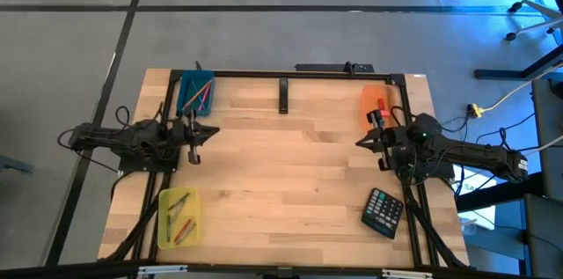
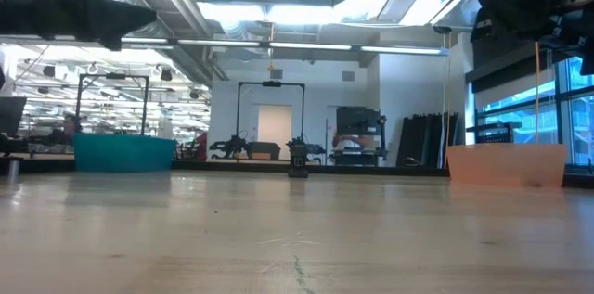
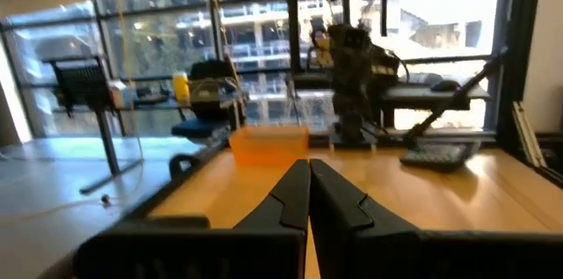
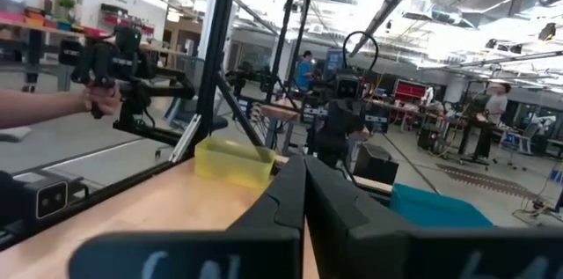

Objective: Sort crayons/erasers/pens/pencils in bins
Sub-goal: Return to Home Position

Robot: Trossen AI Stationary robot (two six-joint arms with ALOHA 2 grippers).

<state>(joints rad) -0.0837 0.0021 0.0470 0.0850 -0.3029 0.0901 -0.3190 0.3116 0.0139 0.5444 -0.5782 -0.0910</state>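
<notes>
Both arms are raised high over the table (image 1: pixel 281 173), one at each side edge.

- Left gripper (image 3: pixel 309 165): just beside the teal bin (image 1: pixel 182 81), fingers pressed together, empty.
- Right gripper (image 4: pixel 304 161): just beside the orange bin (image 1: pixel 369 94), fingers likewise pressed together, empty.
- Yellow bin (image 1: pixel 195 198): near-left corner, holding coloured sticks.
- Teal bin: also holds sticks.
- Calculator (image 1: pixel 384 211): near-right.
- Erasers: cannot be made out.
</notes>
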